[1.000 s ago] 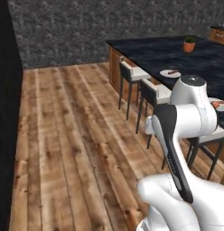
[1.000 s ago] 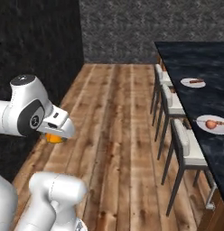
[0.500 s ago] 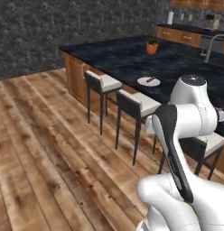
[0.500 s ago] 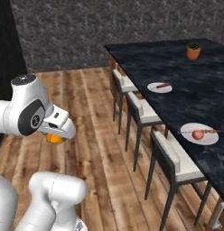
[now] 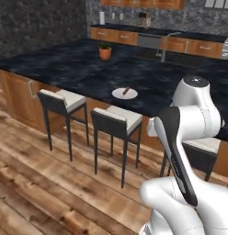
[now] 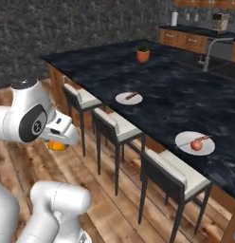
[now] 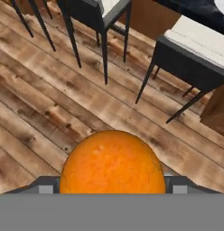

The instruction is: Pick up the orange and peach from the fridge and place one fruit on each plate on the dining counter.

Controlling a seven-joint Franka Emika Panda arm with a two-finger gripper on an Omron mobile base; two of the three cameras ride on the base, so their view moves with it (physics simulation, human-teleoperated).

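The orange (image 7: pixel 113 163) sits between the fingers of my gripper (image 7: pixel 113 187), which is shut on it above the wooden floor. From the right base view, the orange (image 6: pixel 56 144) peeks out under the gripper (image 6: pixel 58 141), held low at the left, well short of the dining counter (image 6: pixel 162 90). The peach (image 6: pixel 196 144) rests on the nearer white plate (image 6: pixel 185 139). A second plate (image 6: pixel 123 98) farther left carries a small dark-red stick; that plate (image 5: pixel 119 93) also lies on the dining counter (image 5: pixel 79 69). The fridge is out of view.
Pale-seated stools (image 5: pixel 116 120) (image 6: pixel 172 174) line the counter's near edge between me and the plates. A potted plant (image 6: pixel 143 53) stands on the counter's far part. A tap (image 5: pixel 166 43) stands on the counter, and wooden cabinets (image 5: pixel 125 36) run along the back wall.
The whole picture has swung as the base turned and drove toward the dining counter, which now spans both base views. The gripper still holds the orange in the same pose.
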